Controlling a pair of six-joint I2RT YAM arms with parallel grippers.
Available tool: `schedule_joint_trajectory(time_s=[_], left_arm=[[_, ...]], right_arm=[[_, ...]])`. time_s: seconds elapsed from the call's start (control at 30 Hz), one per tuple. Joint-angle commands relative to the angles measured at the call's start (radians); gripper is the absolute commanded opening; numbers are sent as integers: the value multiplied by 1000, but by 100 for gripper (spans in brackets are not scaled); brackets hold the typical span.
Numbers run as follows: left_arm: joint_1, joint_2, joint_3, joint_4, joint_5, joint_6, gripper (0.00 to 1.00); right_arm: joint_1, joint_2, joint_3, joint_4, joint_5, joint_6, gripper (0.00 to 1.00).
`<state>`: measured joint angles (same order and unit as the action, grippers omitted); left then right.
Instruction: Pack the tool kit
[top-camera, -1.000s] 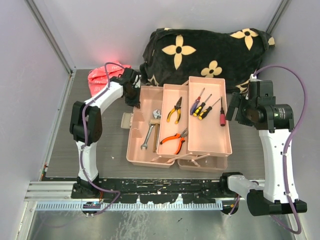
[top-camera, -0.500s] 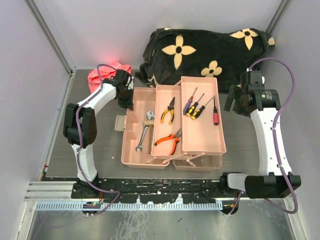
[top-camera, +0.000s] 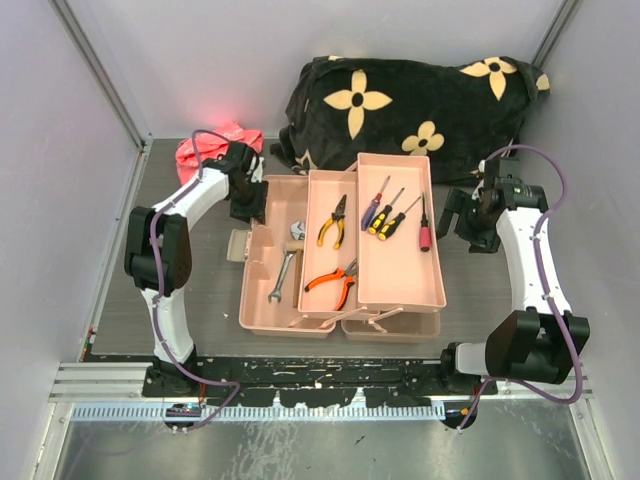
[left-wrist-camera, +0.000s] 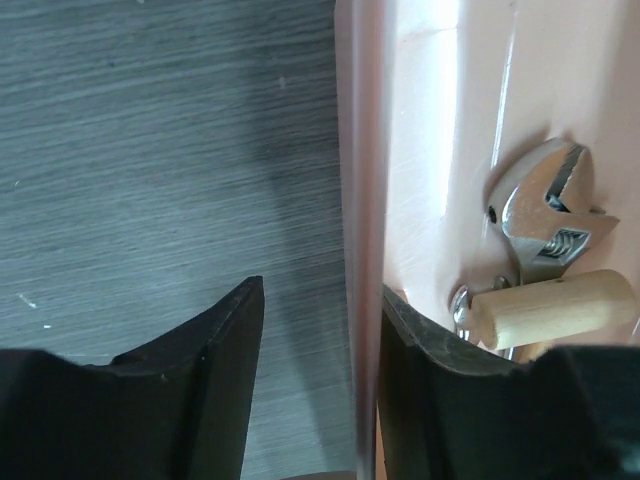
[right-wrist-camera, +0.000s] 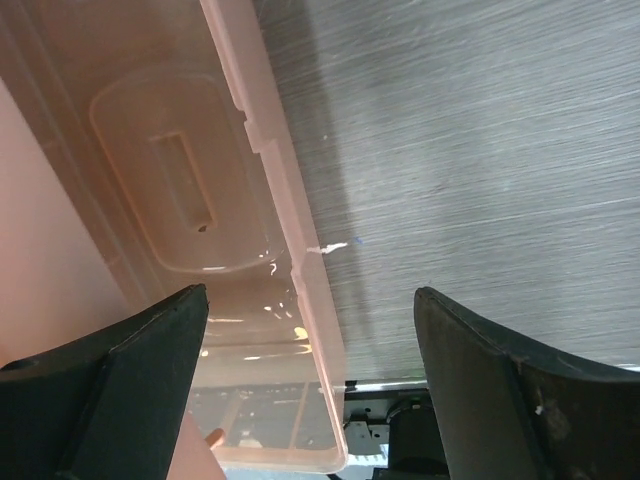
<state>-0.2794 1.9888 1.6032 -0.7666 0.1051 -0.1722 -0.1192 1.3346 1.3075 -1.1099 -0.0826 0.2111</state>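
Nearest the arm bases: near edge of the salmon-pink toolbox (top-camera: 400, 275), standing open on the grey desk (top-camera: 190, 300) between the two arms. Three tiers side by side: deep left compartment, middle tray, raised right tray.

In the left compartment: silver wrench (top-camera: 283, 276) lying lengthwise. Farther in, an adjustable wrench (left-wrist-camera: 545, 215) touching a wooden handle (left-wrist-camera: 555, 308).

In the middle tray: orange-handled pliers (top-camera: 328, 283) toward the near end, yellow-handled pliers (top-camera: 333, 222) toward the far end, apart from each other.

In the far half of the right tray: three screwdrivers (top-camera: 385, 212) in a slanted row, with a red-handled screwdriver (top-camera: 424, 228) just to their right, lying nearly lengthwise.

Left tool (top-camera: 248, 205): at the far left corner of the toolbox, astride its left wall. Wrist view: jaws parted with the wall between them. Inner finger against or very near the wall, outer finger clear of it over bare desk. Released, nothing grasped.

Right tool (top-camera: 462, 218): just beside the right side of the toolbox, level with the screwdrivers. Wrist view: jaws wide apart, translucent rim of the lower box running between them, touching neither finger. Released, nothing grasped.

Farthest back: black fabric with yellow flowers (top-camera: 410, 100) bunched against the rear wall, just behind the toolbox. Bright pink bag (top-camera: 205, 150) at far left, behind the left arm.
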Motion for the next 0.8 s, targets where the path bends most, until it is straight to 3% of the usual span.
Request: schedule_joint_trajectory(time_s=[0.0, 0.57, 0.67, 0.77], left_arm=[[20, -32, -4, -21, -25, 36, 50], [24, -21, -19, -22, 16, -30, 49], [24, -23, -20, -22, 22, -38, 49], [24, -31, -20, -21, 22, -44, 49]], right_arm=[[3, -29, -92, 30, -209, -53, 88], [4, 4, -356, 194, -330, -35, 80], [3, 26, -391, 229, -327, -26, 73], [4, 44, -438, 271, -315, -11, 59]])
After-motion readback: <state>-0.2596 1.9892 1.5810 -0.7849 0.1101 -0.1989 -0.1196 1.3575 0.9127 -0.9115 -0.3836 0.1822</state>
